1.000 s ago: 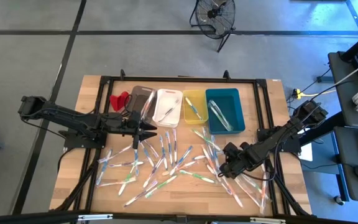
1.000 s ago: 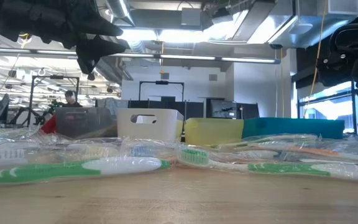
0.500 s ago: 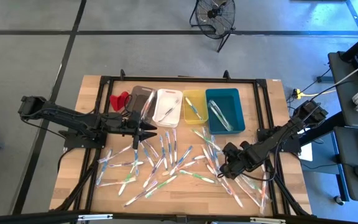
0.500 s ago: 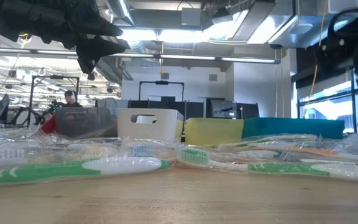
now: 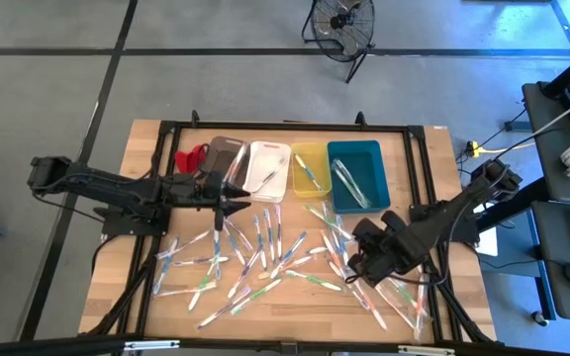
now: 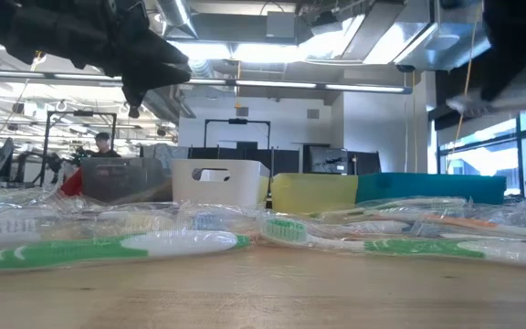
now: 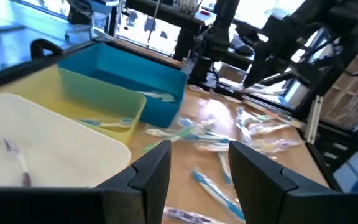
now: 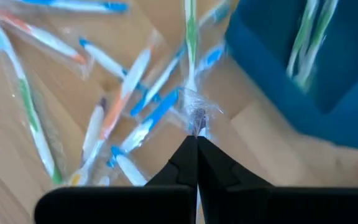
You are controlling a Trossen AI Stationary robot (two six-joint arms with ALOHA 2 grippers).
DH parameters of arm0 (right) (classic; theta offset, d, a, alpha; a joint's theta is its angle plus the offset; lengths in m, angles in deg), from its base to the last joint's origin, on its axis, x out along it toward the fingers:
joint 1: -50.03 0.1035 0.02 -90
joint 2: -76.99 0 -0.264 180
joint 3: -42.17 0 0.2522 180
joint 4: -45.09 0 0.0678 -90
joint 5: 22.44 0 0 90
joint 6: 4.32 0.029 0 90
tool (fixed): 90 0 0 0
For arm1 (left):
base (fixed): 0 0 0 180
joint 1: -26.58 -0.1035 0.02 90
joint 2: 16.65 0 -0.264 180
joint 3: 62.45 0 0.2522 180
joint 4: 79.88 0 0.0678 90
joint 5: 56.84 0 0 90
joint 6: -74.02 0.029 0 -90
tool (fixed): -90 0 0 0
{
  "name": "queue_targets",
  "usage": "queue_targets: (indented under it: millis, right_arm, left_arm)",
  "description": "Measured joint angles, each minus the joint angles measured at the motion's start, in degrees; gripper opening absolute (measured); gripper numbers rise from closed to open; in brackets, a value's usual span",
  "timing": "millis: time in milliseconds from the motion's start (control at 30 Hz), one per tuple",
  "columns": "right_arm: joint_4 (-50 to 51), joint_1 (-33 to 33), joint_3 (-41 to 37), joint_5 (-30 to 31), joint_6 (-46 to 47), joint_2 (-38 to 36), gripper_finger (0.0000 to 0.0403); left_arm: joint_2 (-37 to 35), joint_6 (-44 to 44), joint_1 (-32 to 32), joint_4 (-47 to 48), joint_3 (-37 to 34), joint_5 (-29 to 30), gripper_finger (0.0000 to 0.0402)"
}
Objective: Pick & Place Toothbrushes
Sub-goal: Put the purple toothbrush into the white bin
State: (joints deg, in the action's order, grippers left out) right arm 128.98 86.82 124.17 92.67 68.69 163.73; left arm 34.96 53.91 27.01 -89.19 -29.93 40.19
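Note:
Many wrapped toothbrushes (image 5: 265, 259) lie scattered flat on the wooden table (image 5: 146, 148). My right gripper (image 8: 196, 138) is raised above the right part of the pile (image 5: 364, 259), shut on one wrapped toothbrush (image 8: 190, 56). My left gripper (image 5: 236, 206) hovers open and nearly level in front of the grey bin (image 5: 224, 160) and white bin (image 5: 268, 170), with nothing between its fingers (image 7: 154, 171). Beyond them stand the yellow bin (image 5: 311, 168) and teal bin (image 5: 357, 175), with one brush in the yellow and a couple in the teal. My right gripper grips the wrapped toothbrush (image 8: 197, 117) along its length between its two fingertips. The fingers come from above, slanting steeply down. The brush is held about level across them, lifted clear of the pile and the table.
A small red object (image 5: 191, 158) lies left of the grey bin. A black frame (image 5: 265, 127) runs around the work area. Bare wood shows along the table's near edge (image 6: 263, 292). A person sits far off in the room (image 6: 104, 142).
My right gripper, shut throughout, has risen from the pile and tipped, taking the wrapped toothbrush up clear of the table.

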Motion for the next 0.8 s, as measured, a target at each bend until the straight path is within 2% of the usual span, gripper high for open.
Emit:
queue_targets:
  millis: [367, 633, 800]
  right_arm:
    - [11.9, -3.8, 8.3, 5.6, -4.3, 0.0, 0.0]
    - [12.4, -11.6, 12.2, 9.0, -15.9, 0.0, 0.0]
    - [12.2, -15.7, 13.8, 9.8, -21.9, 0.0, 0.0]
  left_arm:
    - [0.0, 4.1, -1.3, -2.5, 0.0, 0.0, 0.0157]
    - [0.0, 5.1, -1.3, -2.5, 0.0, 0.0, 0.0157]
    - [0.0, 10.4, -1.3, -2.5, 0.0, 0.0, 0.0157]
